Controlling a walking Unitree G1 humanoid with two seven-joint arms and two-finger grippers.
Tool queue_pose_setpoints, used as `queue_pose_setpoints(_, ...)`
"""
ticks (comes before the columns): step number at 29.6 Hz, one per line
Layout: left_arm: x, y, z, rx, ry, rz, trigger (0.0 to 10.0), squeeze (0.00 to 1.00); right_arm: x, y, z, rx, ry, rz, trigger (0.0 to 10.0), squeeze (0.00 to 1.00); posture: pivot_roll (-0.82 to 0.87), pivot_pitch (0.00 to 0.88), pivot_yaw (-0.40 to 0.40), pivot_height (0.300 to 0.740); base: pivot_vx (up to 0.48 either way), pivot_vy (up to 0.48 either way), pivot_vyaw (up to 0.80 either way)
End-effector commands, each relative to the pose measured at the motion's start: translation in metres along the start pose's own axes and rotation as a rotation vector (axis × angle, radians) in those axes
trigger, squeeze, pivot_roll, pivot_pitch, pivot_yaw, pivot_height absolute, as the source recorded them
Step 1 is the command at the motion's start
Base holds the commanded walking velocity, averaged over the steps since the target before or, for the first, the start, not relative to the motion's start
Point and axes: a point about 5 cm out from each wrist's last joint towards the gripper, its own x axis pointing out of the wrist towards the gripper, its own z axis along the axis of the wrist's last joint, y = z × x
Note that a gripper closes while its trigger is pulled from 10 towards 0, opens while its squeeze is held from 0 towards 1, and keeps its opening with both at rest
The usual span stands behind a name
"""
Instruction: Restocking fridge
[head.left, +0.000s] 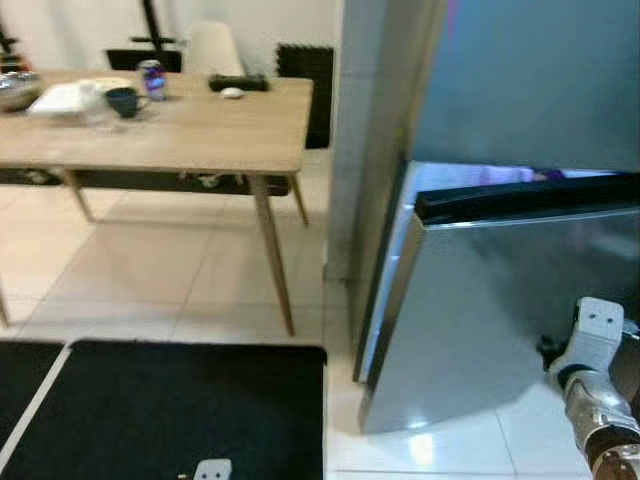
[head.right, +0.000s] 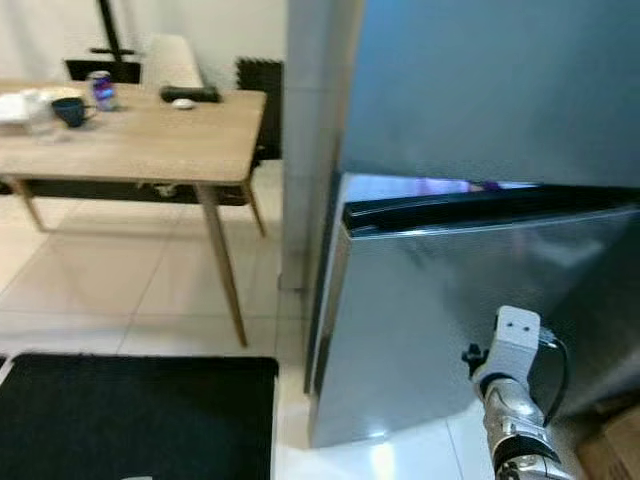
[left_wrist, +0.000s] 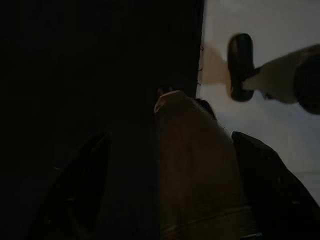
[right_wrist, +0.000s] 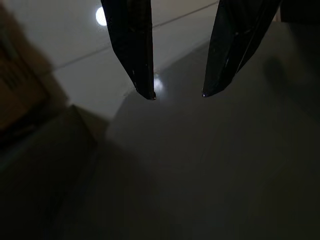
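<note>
The right gripper (right_wrist: 177, 94) has its jaws parted with nothing between them, and its two long black fingers (right_wrist: 132, 45) point at the front of the lower door of the tall silver-grey metal fridge (head.right: 480, 130). In the head views the silver right arm (head.right: 510, 400) rises in front of the lower fridge door (head.right: 440, 320), near its right part. This lower door stands a little ajar, so a thin bright gap shows between its black top edge and the upper door above it. The left wrist view is very dark; I cannot tell how the jaws of the left gripper are, and only a brownish shape (left_wrist: 200, 175) and a strip of light floor can be made out there. A brown cardboard box (head.right: 610, 445) sits on the floor at the right of the fridge, close to it. To the left of the fridge lies a black floor mat (head.left: 160, 410), and further behind it stands a light wooden table (head.left: 190, 130) with slanted legs. On the table there are a blue drink can (head.left: 152, 78), a dark mug (head.left: 124, 101), some white things (head.left: 65, 98) and a black flat object (head.left: 238, 83). A white chair (head.left: 213, 48) stands behind the table.
</note>
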Motion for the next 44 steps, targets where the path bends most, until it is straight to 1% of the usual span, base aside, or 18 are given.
queue_pose_setpoints(1,0.000,-0.003,-0.007,-0.015,0.019,-0.008,10.0,0.00,0.003,0.006,0.010,-0.017,-0.024,0.035,10.0,0.00,-0.09,0.000,-0.024,0.740,0.000,0.000,0.00)
queue_pose_setpoints(8,0.000,-0.003,-0.006,-0.007,0.015,-0.003,10.0,0.00,0.004,0.014,0.009,-0.046,-0.012,0.089,10.0,0.00,-0.09,0.000,-0.024,0.740,0.000,0.000,0.00)
queue_pose_setpoints(16,0.000,-0.003,-0.005,0.019,0.017,-0.007,10.0,0.00,-0.002,0.013,-0.014,-0.072,0.063,0.086,10.0,0.00,-0.09,0.000,-0.023,0.740,0.000,0.000,0.00)
queue_pose_setpoints(19,0.000,-0.003,-0.005,0.024,0.016,-0.010,10.0,0.00,-0.004,0.010,-0.021,-0.075,0.087,0.078,10.0,0.00,-0.09,0.000,-0.023,0.740,0.000,0.000,0.00)
queue_pose_setpoints(21,0.000,-0.003,-0.004,0.027,0.015,-0.010,10.0,0.00,-0.010,0.001,-0.036,-0.084,0.140,0.041,10.0,0.00,-0.09,0.000,-0.023,0.740,0.000,0.000,0.00)
queue_pose_setpoints(22,0.000,-0.003,-0.004,0.027,0.015,-0.010,10.0,0.00,-0.010,0.001,-0.036,-0.084,0.140,0.041,10.0,0.00,-0.09,0.000,-0.023,0.740,0.000,0.000,0.00)
queue_pose_setpoints(24,0.000,-0.003,-0.004,0.029,0.015,-0.011,10.0,0.00,-0.017,-0.008,-0.052,-0.105,0.209,0.002,10.0,0.00,-0.09,0.000,-0.022,0.740,0.326,0.000,0.00)
queue_pose_setpoints(26,0.000,-0.003,-0.004,0.030,0.015,-0.012,10.0,0.00,-0.027,-0.016,-0.075,-0.126,0.312,-0.030,10.0,0.00,-0.09,0.000,-0.024,0.740,0.000,0.000,0.00)
queue_pose_setpoints(27,0.000,-0.003,-0.004,0.030,0.015,-0.012,10.0,0.00,-0.027,-0.016,-0.075,-0.126,0.312,-0.030,10.0,0.00,-0.09,0.000,-0.024,0.740,0.000,0.000,0.00)
queue_pose_setpoints(28,0.000,-0.003,-0.003,0.030,0.014,-0.013,10.0,0.00,-0.034,-0.020,-0.089,-0.148,0.377,-0.044,10.0,0.00,-0.09,0.000,-0.024,0.740,0.341,0.000,0.00)
queue_pose_setpoints(29,0.000,-0.003,-0.003,0.030,0.014,-0.013,10.0,0.00,-0.034,-0.020,-0.089,-0.148,0.377,-0.044,10.0,0.00,-0.09,0.000,-0.024,0.740,0.341,0.000,0.00)
queue_pose_setpoints(31,0.001,-0.004,-0.002,0.031,0.012,-0.015,10.0,0.00,-0.054,-0.028,-0.121,-0.194,0.523,-0.063,10.0,0.00,-0.09,0.000,-0.024,0.740,0.343,0.000,0.00)
queue_pose_setpoints(32,0.001,-0.004,-0.002,0.031,0.012,-0.015,10.0,0.00,-0.054,-0.028,-0.121,-0.194,0.523,-0.063,10.0,0.00,-0.09,0.000,-0.024,0.740,0.345,0.000,0.00)
queue_pose_setpoints(34,0.001,-0.004,-0.002,0.032,0.011,-0.017,10.0,0.00,-0.078,-0.037,-0.152,-0.212,0.647,-0.083,10.0,0.00,-0.10,0.000,-0.021,0.740,0.364,0.000,0.00)
queue_pose_setpoints(35,0.001,-0.004,-0.002,0.032,0.011,-0.018,10.0,0.00,-0.085,-0.039,-0.160,-0.216,0.680,-0.091,10.0,0.00,-0.10,0.000,-0.021,0.740,0.379,0.000,0.00)
queue_pose_setpoints(36,0.001,-0.004,-0.002,0.032,0.011,-0.018,10.0,0.00,-0.085,-0.039,-0.160,-0.216,0.680,-0.091,10.0,0.00,-0.10,0.000,-0.021,0.740,0.379,0.000,0.00)
queue_pose_setpoints(38,0.001,-0.004,-0.002,0.035,0.012,-0.018,10.0,0.00,-0.097,-0.042,-0.173,-0.211,0.729,-0.099,10.0,0.00,-0.10,0.000,-0.016,0.740,0.381,0.000,0.00)
queue_pose_setpoints(44,0.000,-0.003,-0.002,0.039,0.013,-0.017,10.0,0.00,-0.106,-0.046,-0.182,-0.221,0.768,-0.105,10.0,0.00,-0.10,0.000,-0.014,0.740,0.385,0.000,0.00)
